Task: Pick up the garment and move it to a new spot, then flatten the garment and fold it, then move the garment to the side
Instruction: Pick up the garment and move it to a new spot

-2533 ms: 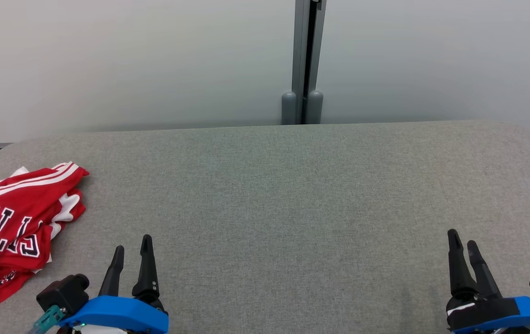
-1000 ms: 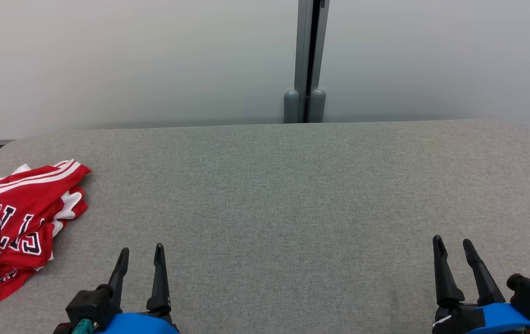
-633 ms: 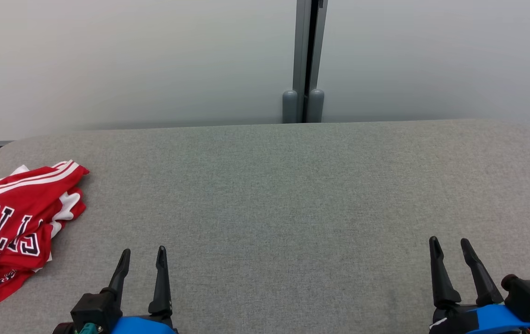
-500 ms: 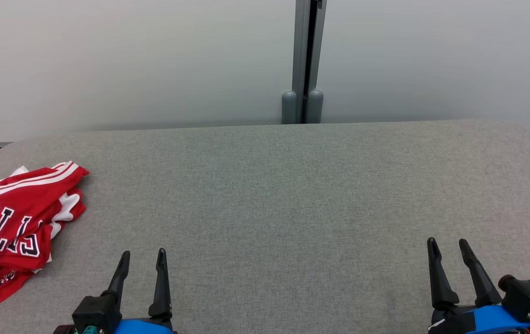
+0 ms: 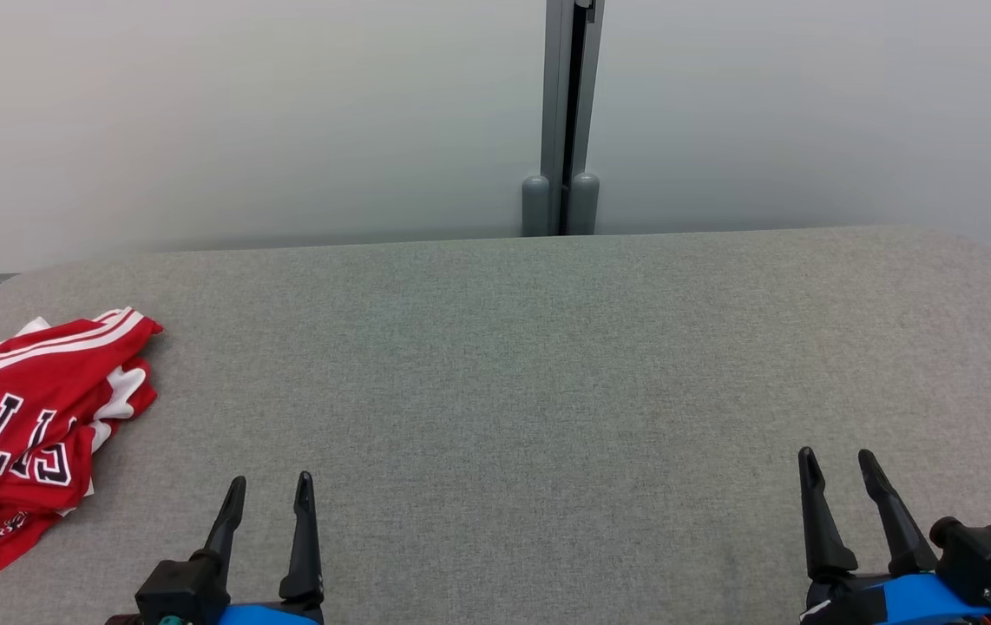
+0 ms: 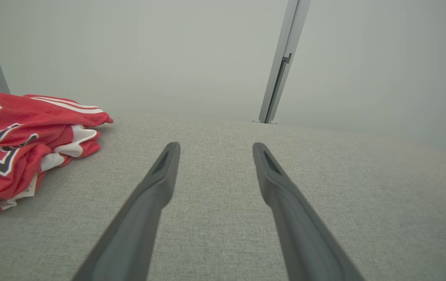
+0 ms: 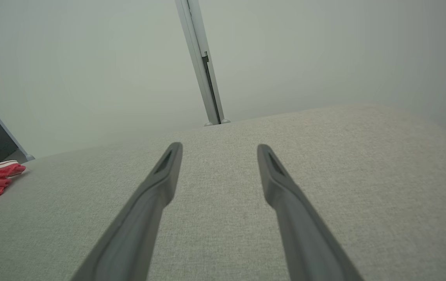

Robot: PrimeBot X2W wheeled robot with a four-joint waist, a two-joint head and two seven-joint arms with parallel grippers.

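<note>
The garment lies bunched at the far left edge of the grey fabric-covered table, well apart from both grippers. Behind the table is a pale wall, split by a grey upright post with two rounded caps at its foot.

The garment is a red jersey with white stripes along one hem and white trim in its folds. Across it run large dark block letters outlined in white. They are turned away from the head camera and broken by creases, so no word can be read for certain. A smaller line of writing near its lower edge is too small to make out.

The left gripper sits at the near edge, fingers parted with only table cloth between them. The right gripper is at the near right, likewise spread and holding nothing.
</note>
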